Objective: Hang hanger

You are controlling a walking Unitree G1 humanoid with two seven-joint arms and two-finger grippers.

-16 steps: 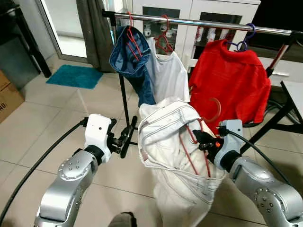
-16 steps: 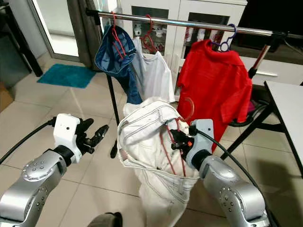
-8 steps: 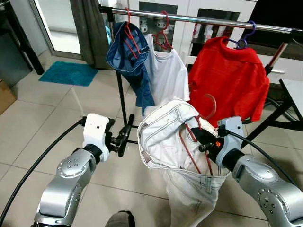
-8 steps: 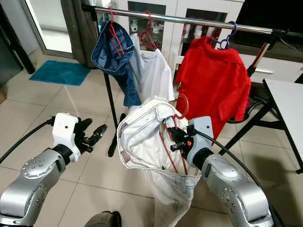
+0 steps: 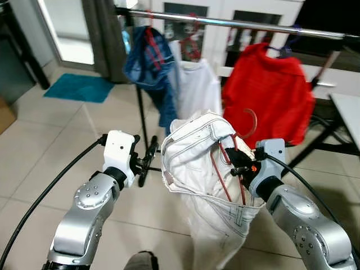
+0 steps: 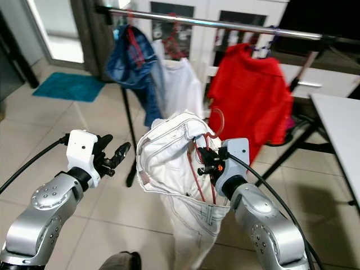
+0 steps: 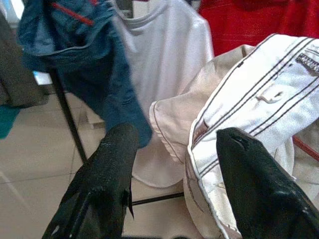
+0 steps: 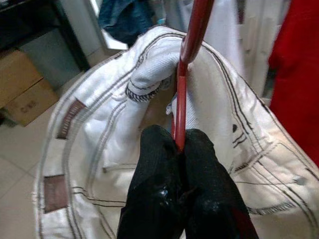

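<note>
The right gripper (image 8: 179, 149) pinches the red hanger (image 5: 228, 169) carrying white jeans (image 5: 194, 163), well below the clothes rail (image 5: 236, 23), so hanging remains; the left gripper (image 7: 174, 169) is spread, empty.

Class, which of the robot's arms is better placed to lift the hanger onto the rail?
Right. Its right gripper is shut on the red hanger carrying the white trousers; the left gripper is open beside them.
</note>
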